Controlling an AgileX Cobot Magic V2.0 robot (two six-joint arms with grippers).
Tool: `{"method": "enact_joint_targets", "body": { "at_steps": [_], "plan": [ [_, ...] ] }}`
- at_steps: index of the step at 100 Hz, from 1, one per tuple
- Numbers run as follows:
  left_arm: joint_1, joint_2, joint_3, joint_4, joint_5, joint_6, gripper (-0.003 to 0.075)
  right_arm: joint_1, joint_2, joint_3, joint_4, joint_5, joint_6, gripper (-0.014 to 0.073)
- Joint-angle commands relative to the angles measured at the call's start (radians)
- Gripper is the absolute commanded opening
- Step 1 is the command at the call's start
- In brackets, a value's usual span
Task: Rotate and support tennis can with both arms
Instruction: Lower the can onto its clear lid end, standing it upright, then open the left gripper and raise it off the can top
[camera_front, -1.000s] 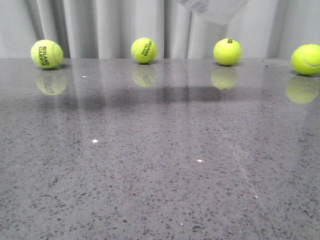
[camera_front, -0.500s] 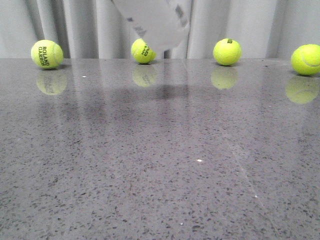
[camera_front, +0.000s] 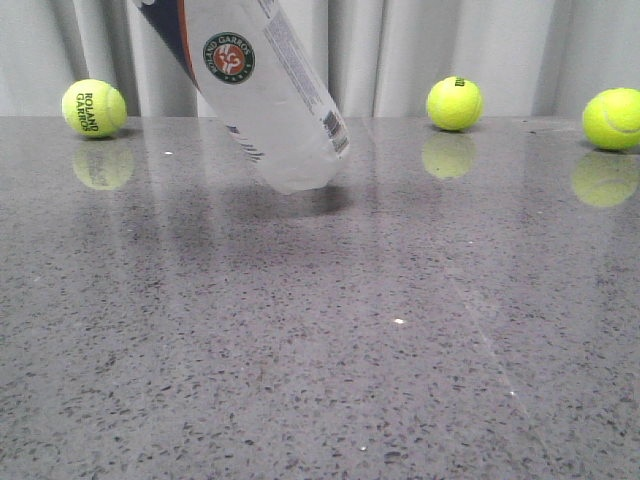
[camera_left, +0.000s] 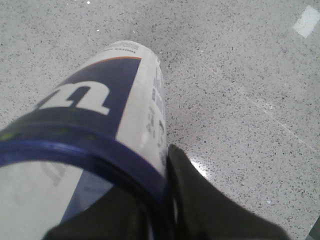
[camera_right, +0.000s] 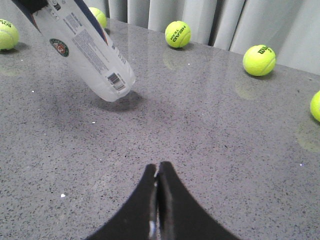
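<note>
Since the earlier frame, the can (camera_front: 268, 95) has swung down and leftward into front view, now hiding the second ball. It is held tilted, closed base lowest, its edge resting on the table (camera_front: 320, 350). Left pincer (camera_left: 165, 210): clamped on the can's blue rim, one finger (camera_left: 200, 200) outside the wall. Right pincer (camera_right: 157, 200): fingers pressed together, holding nothing, well above the table; the can (camera_right: 85, 45) lies well ahead of it, five balls (camera_right: 259, 60) beyond.

Bright even light, glossy reflections, sharp
</note>
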Motion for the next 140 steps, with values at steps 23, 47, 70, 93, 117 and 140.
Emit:
{"method": "enact_joint_targets", "body": {
  "at_steps": [23, 47, 70, 93, 117, 140],
  "plan": [
    [-0.008, -0.038, -0.024, -0.022, 0.017, -0.01, 0.0353, -0.005, 0.008, -0.025, -0.01, -0.083, -0.002, -0.0067],
    [-0.008, -0.023, -0.045, -0.031, 0.015, -0.01, 0.0462, -0.005, 0.008, -0.025, -0.01, -0.083, -0.002, -0.0067],
    [-0.008, 0.051, -0.165, -0.087, 0.015, -0.01, 0.0462, -0.005, 0.008, -0.025, -0.01, -0.083, -0.002, -0.0067],
    [-0.008, 0.15, -0.326, -0.123, 0.015, -0.01, 0.0462, -0.005, 0.008, -0.025, -0.01, -0.083, -0.002, -0.0067],
    [-0.008, 0.211, -0.434, -0.159, 0.015, -0.01, 0.0462, -0.005, 0.008, -0.025, -0.01, -0.083, -0.002, -0.0067],
    [-0.008, 0.218, -0.448, -0.159, -0.008, -0.01, 0.0462, -0.005, 0.008, -0.025, -0.01, -0.083, -0.002, -0.0067]
  ]
}}
